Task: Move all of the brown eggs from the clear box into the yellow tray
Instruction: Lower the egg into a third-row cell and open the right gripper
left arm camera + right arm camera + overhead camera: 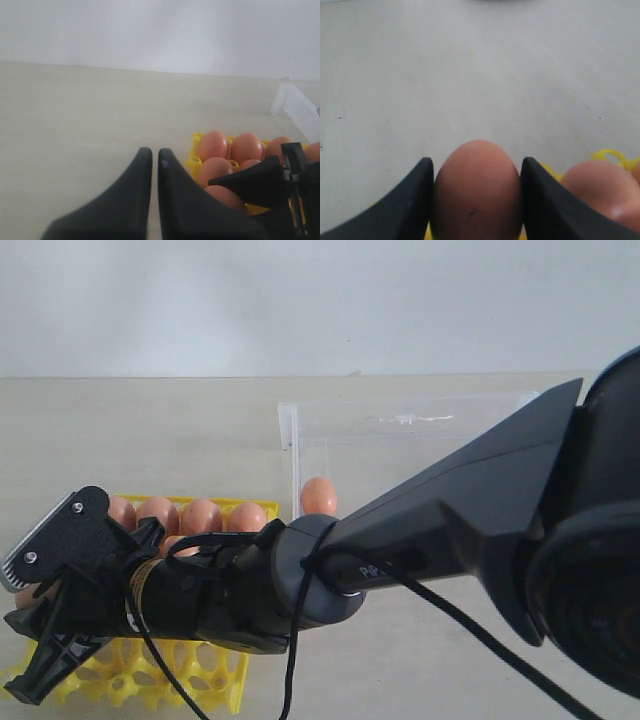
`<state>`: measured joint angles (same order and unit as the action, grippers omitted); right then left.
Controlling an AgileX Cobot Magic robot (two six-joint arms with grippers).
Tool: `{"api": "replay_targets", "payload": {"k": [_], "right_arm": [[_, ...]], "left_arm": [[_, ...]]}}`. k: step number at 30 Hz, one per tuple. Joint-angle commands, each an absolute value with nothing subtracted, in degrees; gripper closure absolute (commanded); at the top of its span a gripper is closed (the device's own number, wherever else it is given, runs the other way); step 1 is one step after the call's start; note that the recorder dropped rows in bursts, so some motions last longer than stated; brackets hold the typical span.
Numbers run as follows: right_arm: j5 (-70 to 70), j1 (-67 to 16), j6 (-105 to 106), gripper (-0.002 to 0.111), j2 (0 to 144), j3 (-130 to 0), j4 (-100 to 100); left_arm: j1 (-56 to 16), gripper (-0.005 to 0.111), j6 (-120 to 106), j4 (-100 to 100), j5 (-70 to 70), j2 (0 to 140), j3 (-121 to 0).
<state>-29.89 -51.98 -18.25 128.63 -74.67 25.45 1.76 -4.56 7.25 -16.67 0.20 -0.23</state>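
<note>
Over the yellow tray (215, 675): our right end effector (476, 167) pinches one brown egg (477, 197), placing; next we need a free cup (165, 677).

Pale tabletop (120, 430) is left free far and left of the yellow plastic lattice tray (180, 665), whose far row is filled by brown oval eggs (200, 515) and whose middle is crossed by the black arm (440, 520). A clear plastic box (420, 435) is set just right.

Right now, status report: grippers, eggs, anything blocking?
Left gripper shut, empty. Right gripper shut on egg over tray. Second egg visible in box, arm hiding part. Nothing blocking seen.
</note>
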Motion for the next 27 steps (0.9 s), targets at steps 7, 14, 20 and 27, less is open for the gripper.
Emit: {"api": "replay_targets", "payload": {"k": [7, 14, 20, 27], "right_arm": [[-28.41, -51.94, -17.02, 0.064, 128.66, -74.93, 25.98], [-28.04, -51.94, -15.94, 0.050, 128.66, -74.93, 25.98], [-28.21, -51.94, -15.94, 0.050, 128.55, -74.93, 25.98], [-29.42, -51.94, -15.73, 0.050, 128.45, -75.63, 25.98]], "left_arm": [[1.40, 0.103, -4.55, 6.94, -16.26, 0.00, 0.00], [1.40, 0.103, -4.55, 6.94, -16.26, 0.00, 0.00], [1.40, 0.103, -4.55, 6.94, -16.26, 0.00, 0.00], [1.40, 0.103, -4.55, 6.94, -16.26, 0.00, 0.00]]}}
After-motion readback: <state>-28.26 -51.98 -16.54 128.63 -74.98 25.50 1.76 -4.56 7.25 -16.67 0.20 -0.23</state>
